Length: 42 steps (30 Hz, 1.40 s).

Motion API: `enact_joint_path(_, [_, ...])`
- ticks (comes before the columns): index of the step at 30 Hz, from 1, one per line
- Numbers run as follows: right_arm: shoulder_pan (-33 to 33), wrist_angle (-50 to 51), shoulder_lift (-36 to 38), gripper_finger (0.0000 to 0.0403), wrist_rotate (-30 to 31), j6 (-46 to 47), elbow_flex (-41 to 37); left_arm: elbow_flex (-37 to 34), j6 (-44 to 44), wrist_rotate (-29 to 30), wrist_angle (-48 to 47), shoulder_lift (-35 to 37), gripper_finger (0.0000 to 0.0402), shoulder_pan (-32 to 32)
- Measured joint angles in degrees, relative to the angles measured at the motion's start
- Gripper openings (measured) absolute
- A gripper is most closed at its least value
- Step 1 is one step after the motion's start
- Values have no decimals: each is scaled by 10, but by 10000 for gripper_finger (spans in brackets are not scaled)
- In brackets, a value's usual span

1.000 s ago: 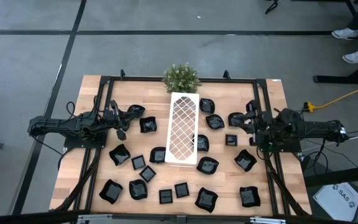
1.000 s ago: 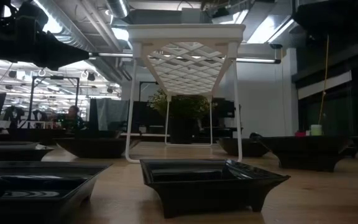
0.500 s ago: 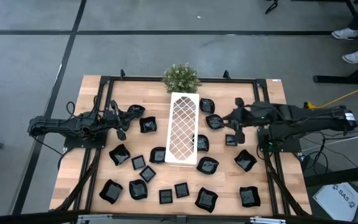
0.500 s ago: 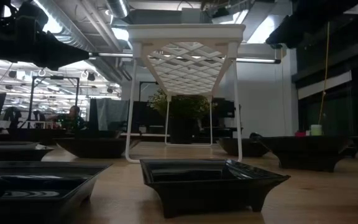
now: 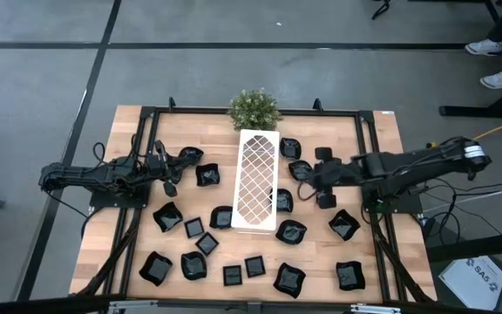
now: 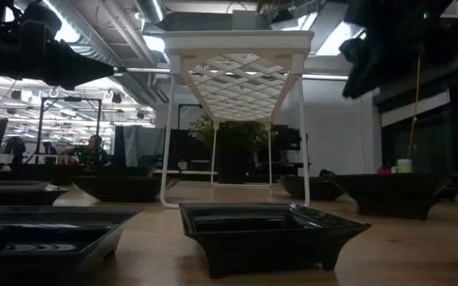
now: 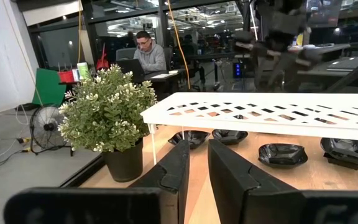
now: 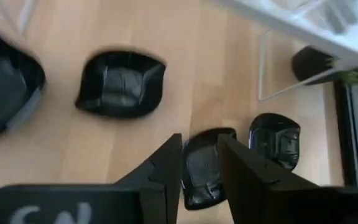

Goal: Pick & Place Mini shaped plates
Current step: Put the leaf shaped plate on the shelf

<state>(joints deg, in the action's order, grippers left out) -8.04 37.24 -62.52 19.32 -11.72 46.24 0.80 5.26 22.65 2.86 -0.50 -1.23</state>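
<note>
My right gripper (image 5: pixel 306 177), jaws slightly parted and empty, has reached inward from the desk's (image 5: pixel 390 139) right edge to hover over a wavy-edged mini plate (image 5: pixel 301 170) beside the white lattice tray (image 5: pixel 256 179). My left gripper (image 5: pixel 173 167), narrowly parted and empty, stays unmoved.

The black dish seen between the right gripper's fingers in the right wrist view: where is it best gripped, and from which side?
Probably the raised rim, one finger inside and one outside, coming from above: the dish lies flat and shallow on the table, with another dish close beside it, leaving little room sideways.
</note>
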Motion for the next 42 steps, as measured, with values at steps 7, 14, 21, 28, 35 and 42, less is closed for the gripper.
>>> enact_joint_path(7, [-18, -1, -89, 102, 15, -25, 0, 0, 0, 0, 0, 0, 55, 0])
enact_joint_path(14, [-43, 7, -153, 102, 85, -37, 0, 0, 0, 0, 0, 0, 52, 0])
enact_joint_path(21, [-44, 8, -201, 102, 107, -20, 0, 0, 0, 0, 0, 0, 56, 0])
enact_joint_path(28, [-30, 10, -241, 102, 107, 19, 0, 0, 0, 0, 0, 0, 52, 0])
enact_joint_path(35, [-11, 8, -270, 102, 107, 42, -16, 0, 0, 0, 0, 0, 56, 0])
enact_joint_path(42, [4, -4, -273, 102, 118, 57, -24, 0, 0, 0, 0, 0, 53, 0])
